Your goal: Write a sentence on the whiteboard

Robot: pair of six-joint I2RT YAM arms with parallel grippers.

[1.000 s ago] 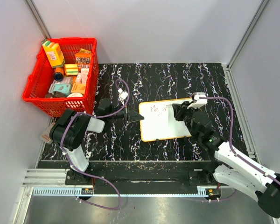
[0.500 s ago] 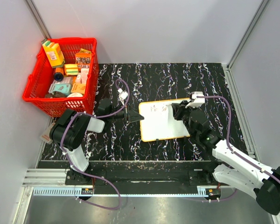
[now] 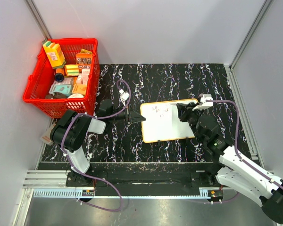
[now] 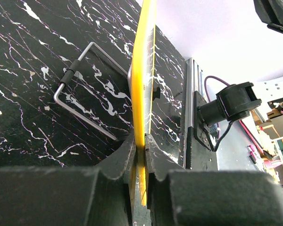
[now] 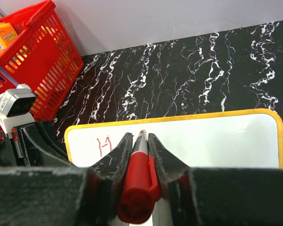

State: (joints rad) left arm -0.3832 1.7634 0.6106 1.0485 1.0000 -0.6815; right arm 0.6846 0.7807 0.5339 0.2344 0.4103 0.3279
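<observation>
The whiteboard point(image 3: 164, 128) is a small white rectangle with rounded corners and a thin orange-yellow rim. It stands propped up near the middle of the black marbled table point(image 3: 179, 80), turned slightly so that its right end sits farther back than its left. Its left edge is pinched between the jaws of the left gripper point(image 3: 139, 117). Most of its surface is blank. The sentence point(image 3: 159, 109) is only a few thin reddish strokes in the board's upper left area, with a smaller mark just below. The right wrist view shows a first stroke like an "H" point(image 5: 104, 145). The rest is too small to read.
</observation>
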